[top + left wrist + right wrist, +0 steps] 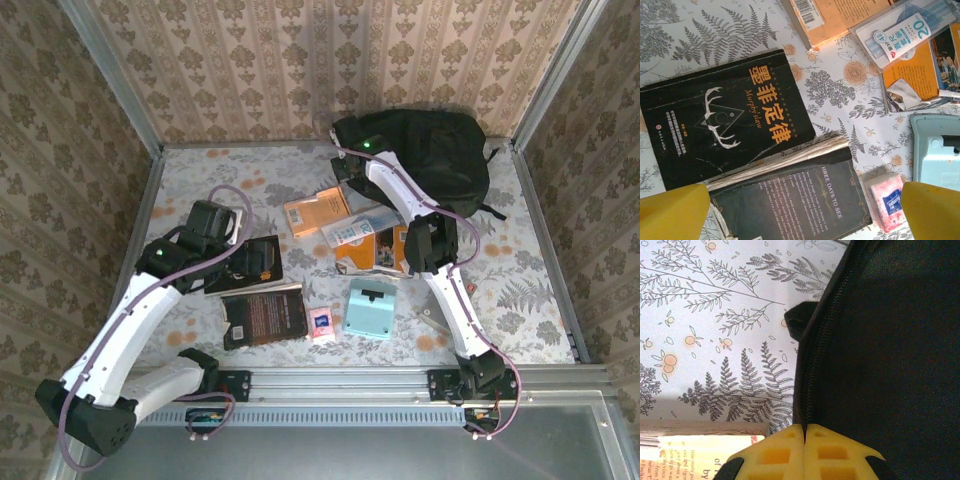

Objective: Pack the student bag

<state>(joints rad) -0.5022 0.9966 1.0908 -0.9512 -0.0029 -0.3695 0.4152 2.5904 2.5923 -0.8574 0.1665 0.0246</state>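
Right gripper pinched shut on the zip edge of the student bag — opening its mouth.
Bag sits at the fingertips; peel the edge up slowly so it cannot slip. Left gripper hangs wide open over the Murphy's law book.

top external: high behind arm bases, looks down and far across whole table | left wrist: close, down on black book, left of centre | right wrist: very close, student bag zip, far right | overlap: top covers both patches
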